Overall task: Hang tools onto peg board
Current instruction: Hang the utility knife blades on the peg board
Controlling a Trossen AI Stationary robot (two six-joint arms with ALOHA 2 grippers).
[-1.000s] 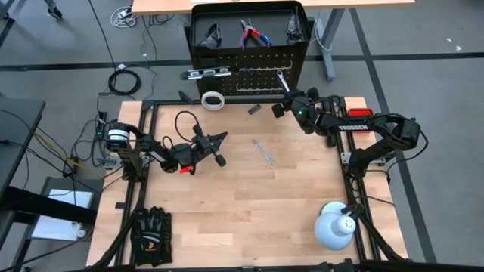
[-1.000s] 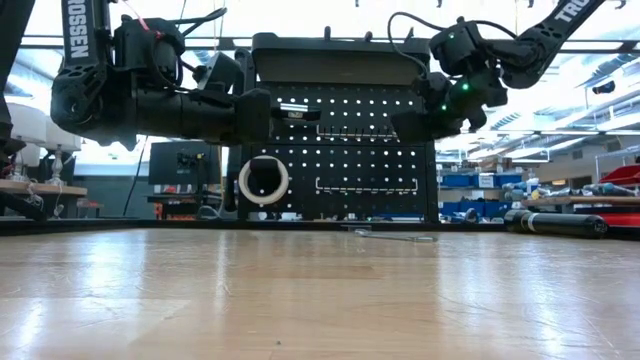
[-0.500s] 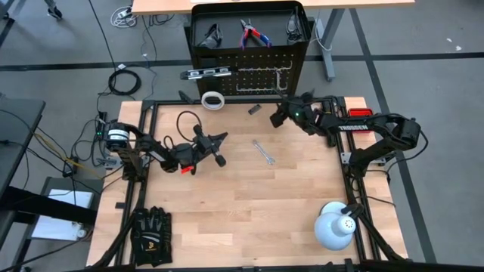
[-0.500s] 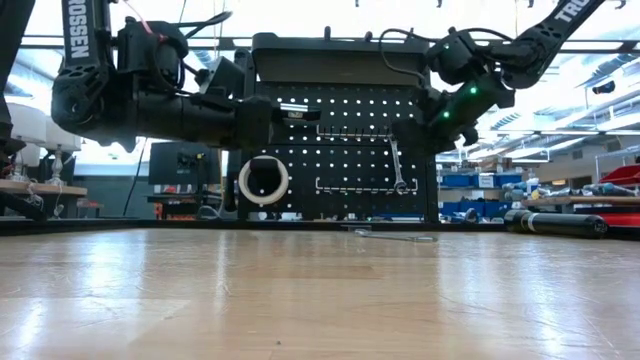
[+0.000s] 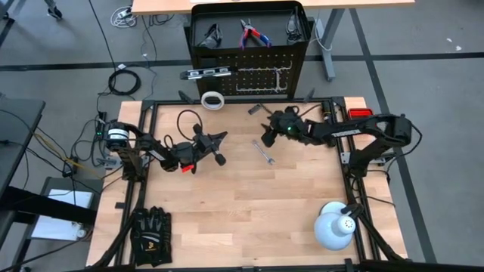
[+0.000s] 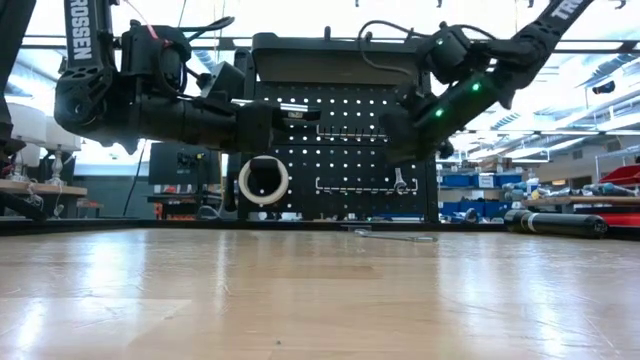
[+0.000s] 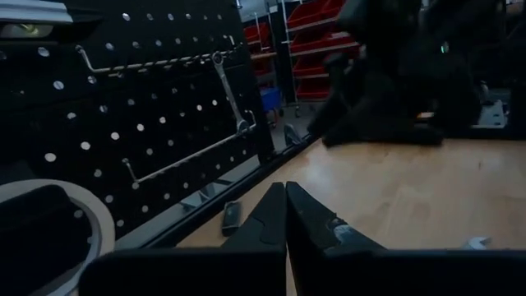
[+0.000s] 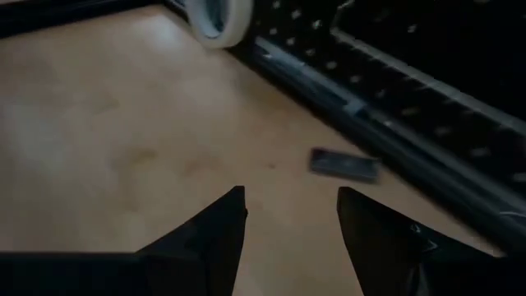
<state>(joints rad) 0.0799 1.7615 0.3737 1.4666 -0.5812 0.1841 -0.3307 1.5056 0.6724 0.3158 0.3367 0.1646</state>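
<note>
Wooden bench [image 5: 249, 211] fills the frame, with the peg board [image 5: 249, 79] upright at its far edge, already carrying the level bar [image 5: 204, 73], tape roll [image 5: 213, 100] and one wrench [image 6: 399, 182] on its hooks. A second wrench [image 5: 263, 153] lies loose mid-bench. The right hand [image 5: 266, 137] hovers just beside it, fingers apart and empty; the next move is probably to lower and close on the small dark block near the peg board. The left hand [image 5: 221, 149] waits shut, empty.

Two dark arms [image 5: 355, 132] with white TROSSEN lettering, looping black cables, a green light, tapered black fingers [image 8: 215, 230]
</note>
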